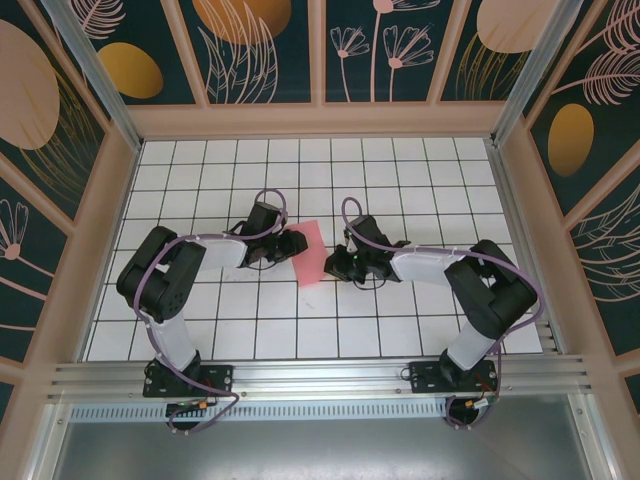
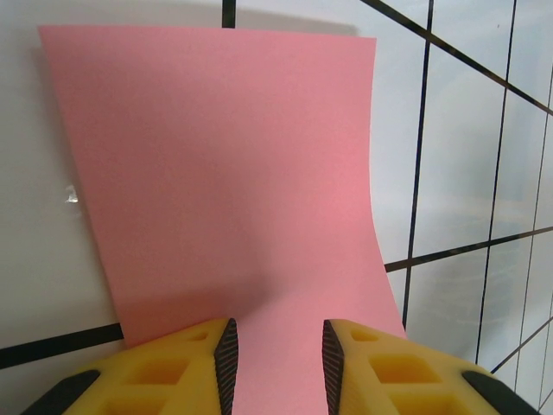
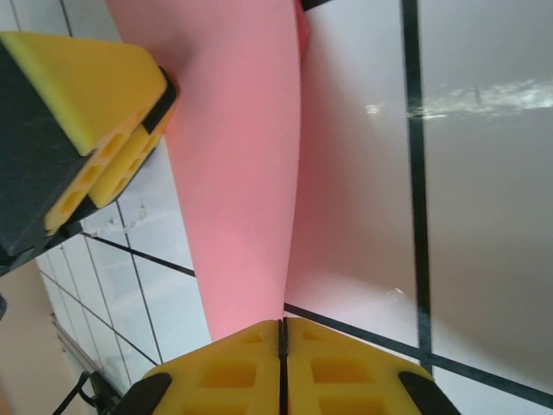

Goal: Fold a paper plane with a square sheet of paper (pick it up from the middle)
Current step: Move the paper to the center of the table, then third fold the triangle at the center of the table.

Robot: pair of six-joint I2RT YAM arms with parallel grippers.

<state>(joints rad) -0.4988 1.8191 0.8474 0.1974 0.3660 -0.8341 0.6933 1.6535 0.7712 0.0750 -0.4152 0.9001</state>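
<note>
On the white gridded counter [image 1: 400, 170] lies a thin salmon-pink square paper sheet [image 1: 312, 254]. The right claw [image 3: 282, 346] is clenched on one edge. The left claw [image 2: 276, 359] is released, both fingers over the sheet.

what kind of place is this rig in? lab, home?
Probably a purpose-built robot test cell, not a home: white grid-tiled tabletop, botanical-print wall panels boxing it in, and an aluminium rail carrying both arm bases.
</note>
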